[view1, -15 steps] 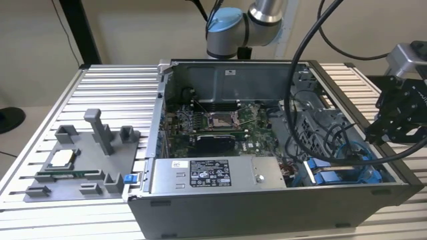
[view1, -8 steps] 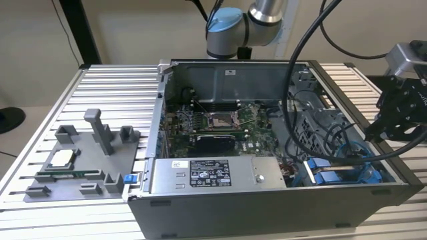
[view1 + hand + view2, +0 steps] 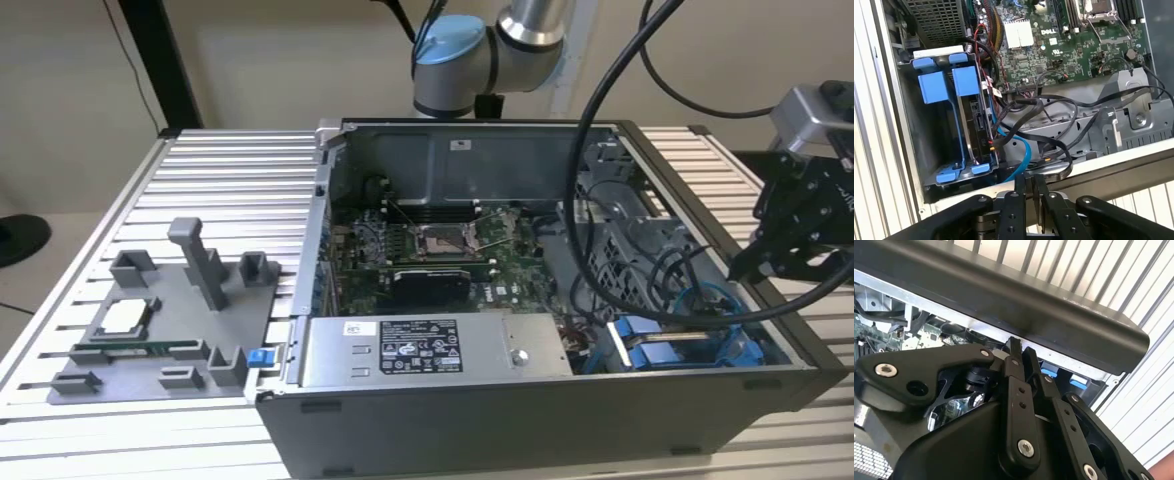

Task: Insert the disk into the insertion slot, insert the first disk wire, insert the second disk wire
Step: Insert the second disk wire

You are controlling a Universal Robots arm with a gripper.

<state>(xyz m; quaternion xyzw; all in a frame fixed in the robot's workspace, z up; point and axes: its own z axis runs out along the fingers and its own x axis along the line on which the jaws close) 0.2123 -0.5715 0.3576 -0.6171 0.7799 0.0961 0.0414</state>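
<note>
Found the disk standing on edge inside the insertion slot, blue carrier rails hugging it on both sides, connector edge turned toward the tangle of cables. Judged step one done on that showing. Logged the gripper above the rim of the computer case, near the slot's end, touching nothing; in the exterior view, sits at the exterior view's right over the case wall. Fingers open, nothing between them. Saw a blue cable looping out from beside the disk's connector edge, and black cables draped across the metal bracket toward the motherboard. Cannot tell whether the blue cable's plug is seated in the disk or merely lying against it; same doubt for a thin red and black lead close by. Reckoned the wire steps in hand, first wire most likely. Would call, next, for dropping past the rim into a crowded pocket, taking one plug squarely, and lining it with the disk's socket without snagging neighbouring loops.
</note>
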